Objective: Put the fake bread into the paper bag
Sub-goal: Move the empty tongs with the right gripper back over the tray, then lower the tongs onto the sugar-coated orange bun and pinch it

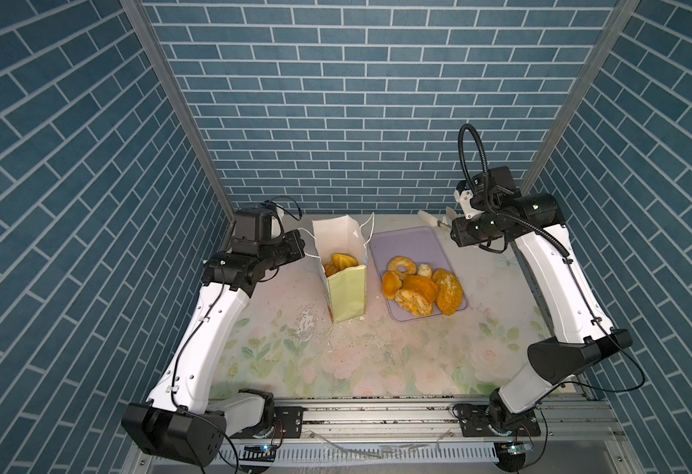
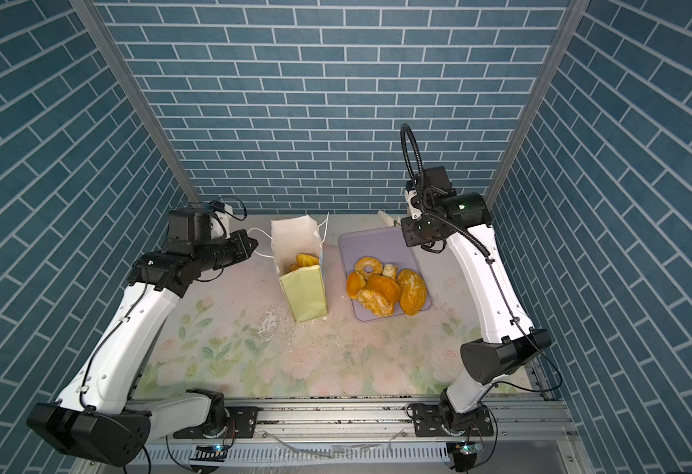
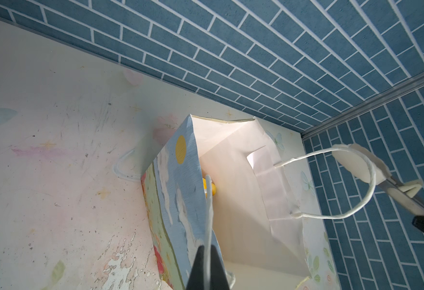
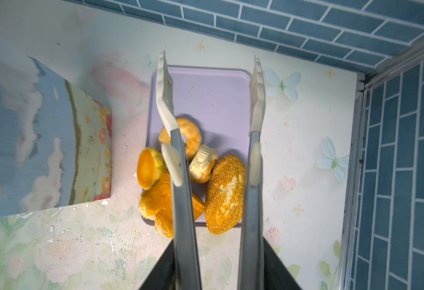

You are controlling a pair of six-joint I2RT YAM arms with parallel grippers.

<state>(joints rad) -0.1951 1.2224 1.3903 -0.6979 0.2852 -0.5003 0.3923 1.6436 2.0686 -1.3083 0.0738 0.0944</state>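
Left jaws are clamped on paper bag (image 1: 346, 295) cord handle (image 3: 208, 213); open tongs (image 4: 183, 200) are gripped by right jaws, upper right of lilac tray (image 1: 401, 246).

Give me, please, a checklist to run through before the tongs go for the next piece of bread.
1. The paper bag stands upright, mouth open: ok.
2. The left gripper is shut on the handle: ok.
3. The right gripper holds the tongs, arms apart, nothing between them: ok.
4. Room in the bag: the buns inside lie well below the rim: ok.
5. The doughnut and the seeded loaf lie in the open on the tray: ok.
6. Height of the tongs above the bread: cannot tell.
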